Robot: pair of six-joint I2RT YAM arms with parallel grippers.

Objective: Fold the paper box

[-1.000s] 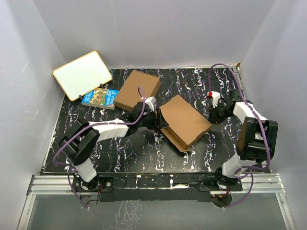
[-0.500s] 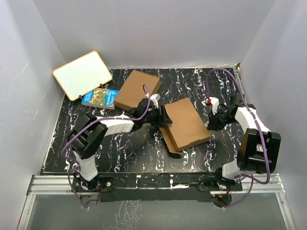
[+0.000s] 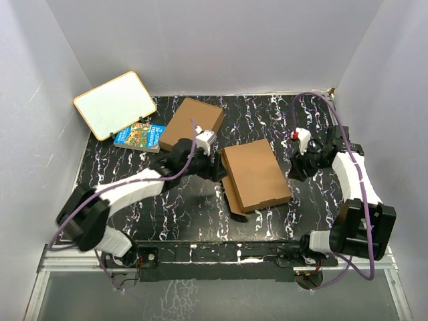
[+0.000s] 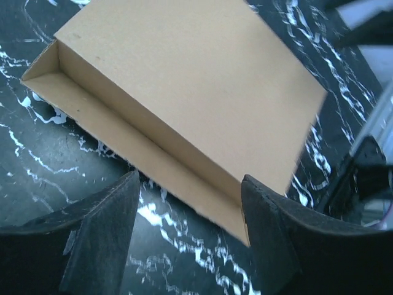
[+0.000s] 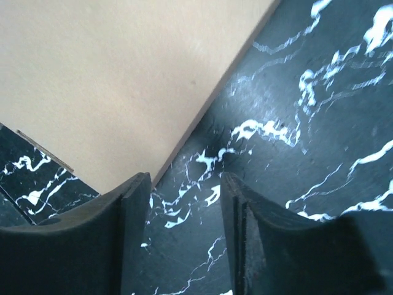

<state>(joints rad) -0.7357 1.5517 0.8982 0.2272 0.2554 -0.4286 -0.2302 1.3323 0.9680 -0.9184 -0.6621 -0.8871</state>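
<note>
While the paper box (image 3: 255, 175) is lying mid-table (image 3: 167, 217) with its lid gaping on the left, left gripper (image 4: 189, 184) is hovering parted, empty at that gap, right gripper (image 5: 184, 181) parted, empty beside the box's corner; likely needing an even downward press, flap tucking inside

The paper box (image 3: 255, 172) is plain brown cardboard, matt and pretty smooth, same inside and out. The worktop (image 3: 180, 207) is black with white marble-style veining and a slight sheen. My fingers (image 4: 104, 246) look like matt black plastic, slightly grainy. The book (image 3: 139, 136) cover's glossy.
</note>
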